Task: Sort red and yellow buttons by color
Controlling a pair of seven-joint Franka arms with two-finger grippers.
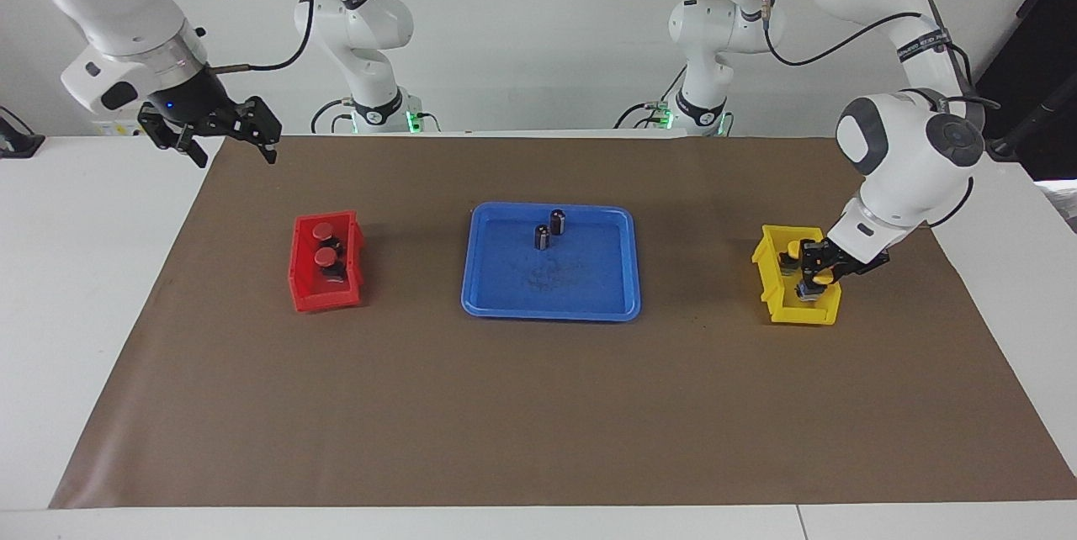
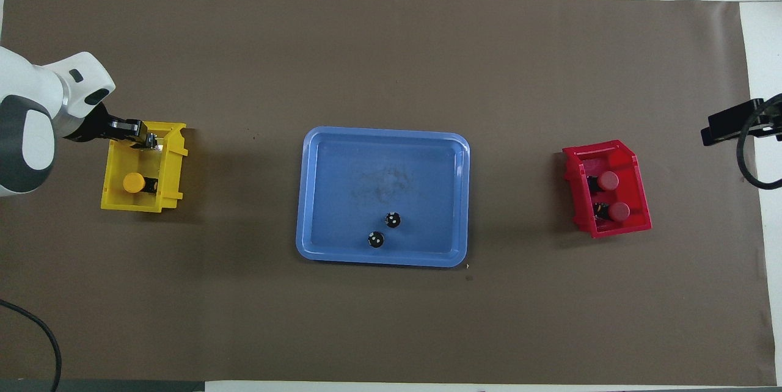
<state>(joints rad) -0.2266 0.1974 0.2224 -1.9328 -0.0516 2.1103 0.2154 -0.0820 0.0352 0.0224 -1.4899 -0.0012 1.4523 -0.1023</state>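
The red buttons (image 1: 324, 243), both of them, lie in the red bin (image 1: 305, 275) at the facing view's left; above it, upper left, the right hand (image 1: 225, 135) waits over the brown mat's (image 1: 538, 414) edge, its fingers spread and released. At centre the blue tray (image 1: 484, 288) holds two dark cylinders (image 1: 549, 230). At right, the left hand (image 1: 818, 271) is down in the yellow bin (image 1: 770, 283), clenched on a yellow button (image 1: 829, 275). The overhead view hides that button under the hand but shows the other yellow button (image 2: 134, 182) plainly, lying in the bin, which the facing view shows only partly.
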